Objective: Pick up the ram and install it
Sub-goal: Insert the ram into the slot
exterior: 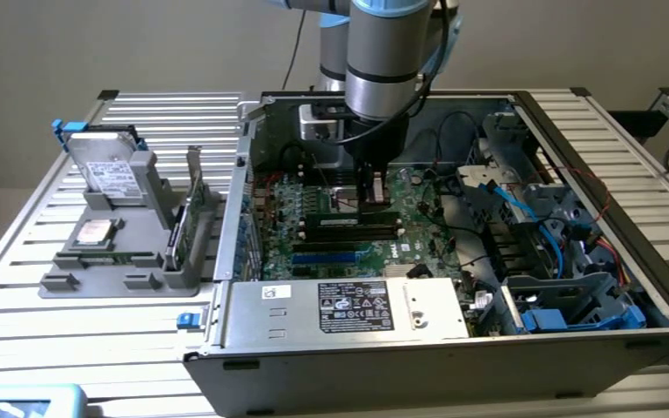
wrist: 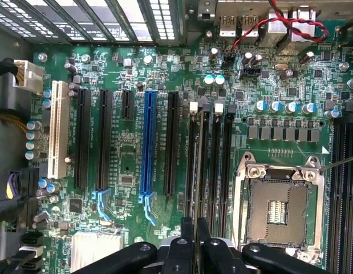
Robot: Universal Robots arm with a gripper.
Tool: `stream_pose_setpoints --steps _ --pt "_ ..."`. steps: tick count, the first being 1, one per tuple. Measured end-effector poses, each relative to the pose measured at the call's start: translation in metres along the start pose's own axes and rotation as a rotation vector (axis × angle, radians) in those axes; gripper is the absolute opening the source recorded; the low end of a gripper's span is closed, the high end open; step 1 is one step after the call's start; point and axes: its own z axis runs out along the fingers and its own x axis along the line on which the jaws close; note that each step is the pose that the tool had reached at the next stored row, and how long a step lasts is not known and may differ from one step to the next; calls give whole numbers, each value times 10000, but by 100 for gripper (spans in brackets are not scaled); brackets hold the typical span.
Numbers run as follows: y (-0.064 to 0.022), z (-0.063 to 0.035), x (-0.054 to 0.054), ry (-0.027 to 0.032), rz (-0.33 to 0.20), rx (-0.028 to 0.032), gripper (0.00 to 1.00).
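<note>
My gripper (exterior: 369, 205) reaches down into the open computer case (exterior: 428, 366), just above the motherboard (exterior: 416, 196). Its fingers stand close together, shut on the ram (exterior: 372, 211), a thin stick that lies along the black memory slots (exterior: 352, 231). In the wrist view the gripper (wrist: 194, 228) is lined up over the outermost of several black memory slots (wrist: 210, 165) beside the empty processor socket (wrist: 279, 205). There the ram is edge-on between the fingers and hard to tell from the slot under it.
A grey fixture (exterior: 114, 280) on the exterior view's left holds a hard drive (exterior: 108, 170), a silver processor chip (exterior: 94, 233) and a tall green expansion card (exterior: 199, 209). Inside the case are the power supply (exterior: 347, 306), blue cables (exterior: 523, 205) and a blue slot (wrist: 146, 142).
</note>
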Motion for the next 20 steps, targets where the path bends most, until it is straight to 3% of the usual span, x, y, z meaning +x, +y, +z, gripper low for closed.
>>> stream_pose_setpoints --steps 4,6,20 --pt "3 19 0 -110 -1 3 14" --pt "3 20 10 -132 -8 4 14" --pt "5 26 21 -122 -107 26 14"
